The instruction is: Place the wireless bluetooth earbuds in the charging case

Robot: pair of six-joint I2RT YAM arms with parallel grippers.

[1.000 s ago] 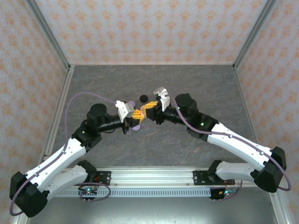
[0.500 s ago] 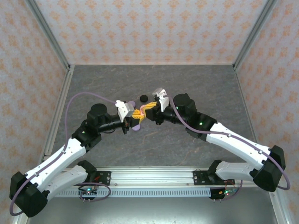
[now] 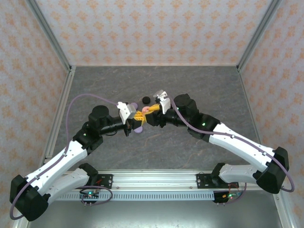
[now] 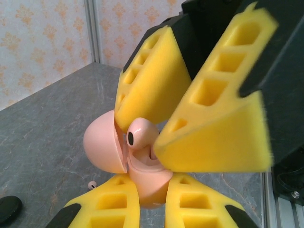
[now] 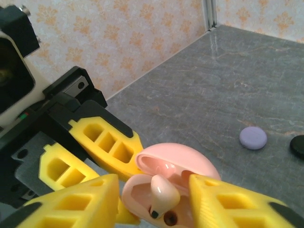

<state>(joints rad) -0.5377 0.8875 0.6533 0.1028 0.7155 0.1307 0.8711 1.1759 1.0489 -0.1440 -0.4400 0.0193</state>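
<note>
Status, nearest first. My left gripper (image 4: 151, 186) is clamped on the base of the pink case (image 4: 147, 171). The lid (image 4: 102, 151) is swung open and the case is held up off the table (image 3: 190, 85).

My right gripper (image 5: 154, 189) sits right over the case with its fingers apart, one pad (image 5: 228, 202) on each side of the pink earbud (image 5: 161, 190). It isn't pinching the bud as far as I can see. The bud rests inside the open case, head up and stem down.

My read is that this bud is basically placed. I can't tell if it's fully down in its well, and it looks a bit proud. The dark hole (image 5: 170, 218) beside it looks like the other well, empty.

Left on this case, I'd guess: confirm the seat, maybe nudge it down, fetch its mate and shut the lid.

A tiny pink bit (image 4: 91, 184) lies on the table beyond the case. It may be the second pink bud, but it's too small to be sure.

Farther back are a lavender disc (image 5: 253, 137) and a black disc (image 5: 299, 146), near each other but not touching. Both look like closed cases, untouched, so most of the job is ahead.
</note>
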